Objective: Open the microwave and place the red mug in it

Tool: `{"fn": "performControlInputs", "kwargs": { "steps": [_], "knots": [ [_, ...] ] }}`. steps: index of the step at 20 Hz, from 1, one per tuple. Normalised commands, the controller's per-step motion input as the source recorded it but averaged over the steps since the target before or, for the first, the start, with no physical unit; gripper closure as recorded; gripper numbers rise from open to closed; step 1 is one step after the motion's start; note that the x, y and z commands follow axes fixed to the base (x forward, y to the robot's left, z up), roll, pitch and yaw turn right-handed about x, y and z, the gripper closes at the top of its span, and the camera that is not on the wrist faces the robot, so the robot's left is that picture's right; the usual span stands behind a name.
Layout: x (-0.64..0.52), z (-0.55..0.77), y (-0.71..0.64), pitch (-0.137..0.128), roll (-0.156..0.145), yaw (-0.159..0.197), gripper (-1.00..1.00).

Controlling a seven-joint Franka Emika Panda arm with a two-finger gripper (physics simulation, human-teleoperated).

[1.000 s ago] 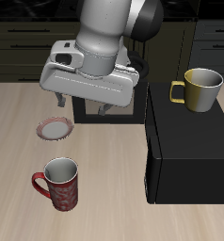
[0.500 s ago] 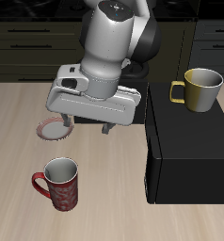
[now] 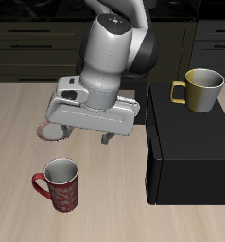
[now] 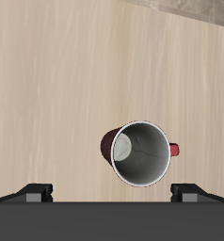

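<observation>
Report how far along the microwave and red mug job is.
Done: the microwave door is open. The microwave shows an open door, though its front is hard to see. In hand: the gripper hangs open and empty above the red mug, which stands upright on the table. Left: grasping the mug, placing it inside.

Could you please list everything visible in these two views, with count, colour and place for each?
microwave: one, matte black, on the table, door open.
yellow-olive mug: one, on top of the microwave, upright.
red mug: one, dark red with pale grey inside, upright on the table near its front edge; also in the wrist view.
plate: one, red-rimmed, flat on the table behind the red mug, partly hidden by the arm.
table: one, light wood.
cabinets: dark, behind the table.
gripper: one, grey, above the table between plate and microwave, open and empty.
</observation>
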Motion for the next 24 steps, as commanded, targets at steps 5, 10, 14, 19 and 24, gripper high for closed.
{"fn": "performControlInputs", "kwargs": {
  "steps": [5,10,14,19,24],
  "knots": [
    [0.09,-0.14,0.06,0.017,0.009,0.005,-1.0],
    [0.09,-0.23,0.07,0.03,0.005,0.015,-1.0],
    [0.06,-0.24,0.01,0.02,0.003,0.022,-1.0],
    [0.03,-0.21,-0.1,0.024,-0.003,-0.001,-1.0],
    [-0.03,-0.18,-0.12,0.021,-0.013,-0.008,-1.0]
  ]
}}
